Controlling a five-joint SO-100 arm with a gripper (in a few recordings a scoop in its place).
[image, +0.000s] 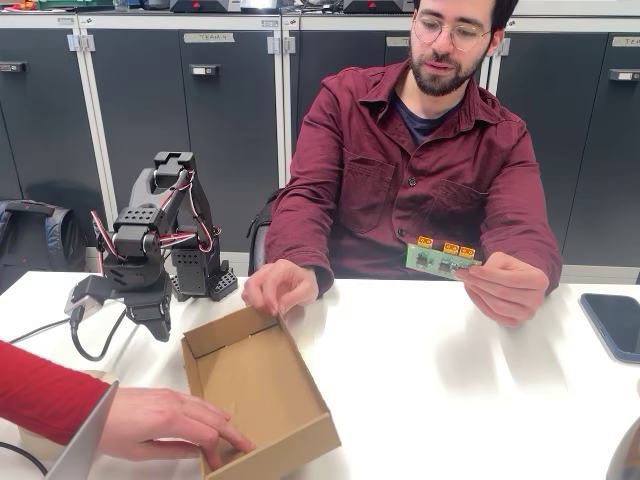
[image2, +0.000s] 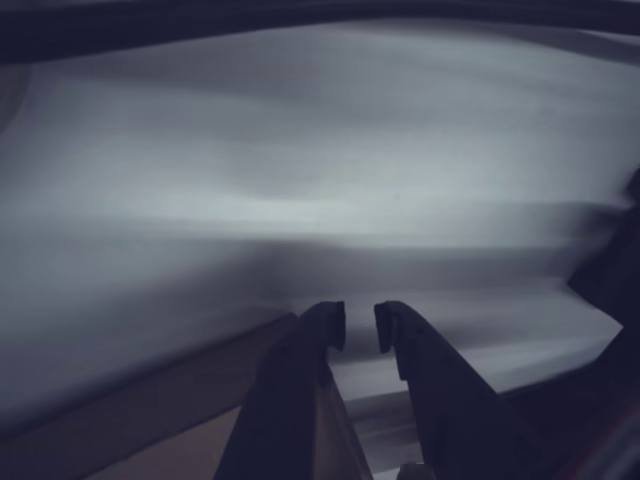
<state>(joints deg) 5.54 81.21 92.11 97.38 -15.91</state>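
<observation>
Currently, at the far left of my fixed view, a hand (image: 170, 425) in a red sleeve rests with its fingertips inside the cardboard box (image: 262, 395). My claw (image: 157, 325) hangs pointing down just beside the box's left far corner, above the white table (image: 450, 400). In the wrist view the claw (image2: 360, 328) is barely parted and grips nothing; the feed is blurred. A seated person's hand (image: 278, 285) holds the box's far edge. Further right, their other hand holds up a green circuit board (image: 440, 258). A phone (image: 612, 325) lies at the right edge.
</observation>
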